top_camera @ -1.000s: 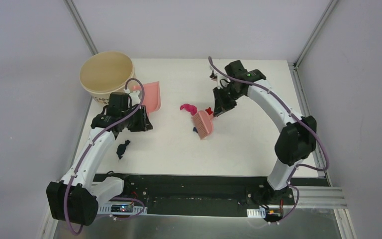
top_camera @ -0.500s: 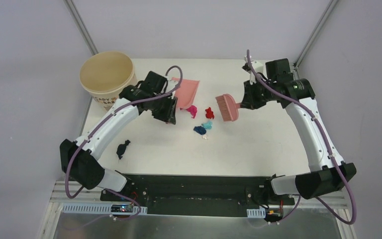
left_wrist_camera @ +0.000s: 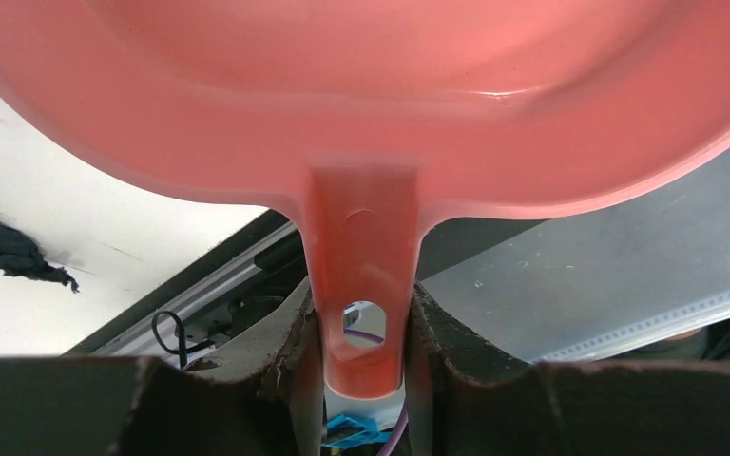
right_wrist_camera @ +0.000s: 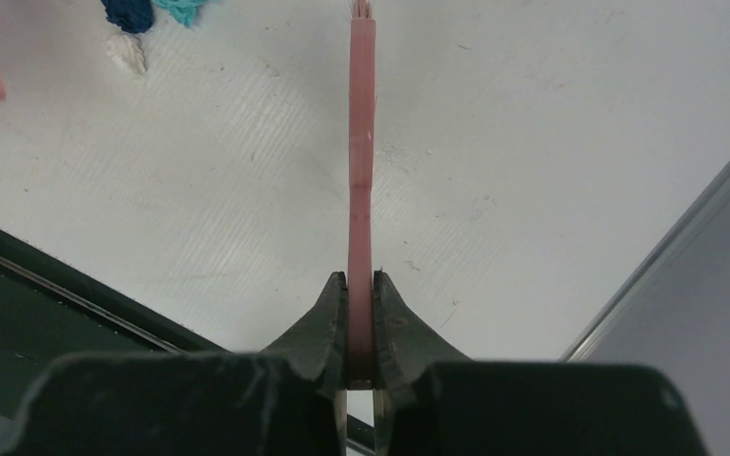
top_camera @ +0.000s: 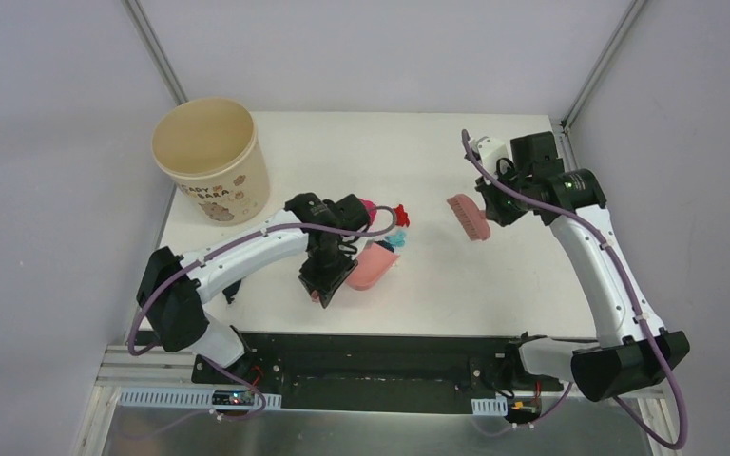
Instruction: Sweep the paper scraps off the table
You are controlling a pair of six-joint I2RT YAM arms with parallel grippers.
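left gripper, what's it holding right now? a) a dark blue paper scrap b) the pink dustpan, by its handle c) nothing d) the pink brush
b: the left wrist view shows the left gripper clamped on the handle of the dustpan, while the brush is in the right gripper.

one bucket (top_camera: 226, 190), one dustpan (top_camera: 373, 267), one brush (top_camera: 469, 217), one table (top_camera: 494, 275) and six paper scraps (top_camera: 400, 213) in view.

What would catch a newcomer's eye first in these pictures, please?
The pink dustpan, clamped in the left gripper near the middle of the table, beside bright paper scraps. Then the pink brush in the right gripper, further right, and the beige bucket at far left.
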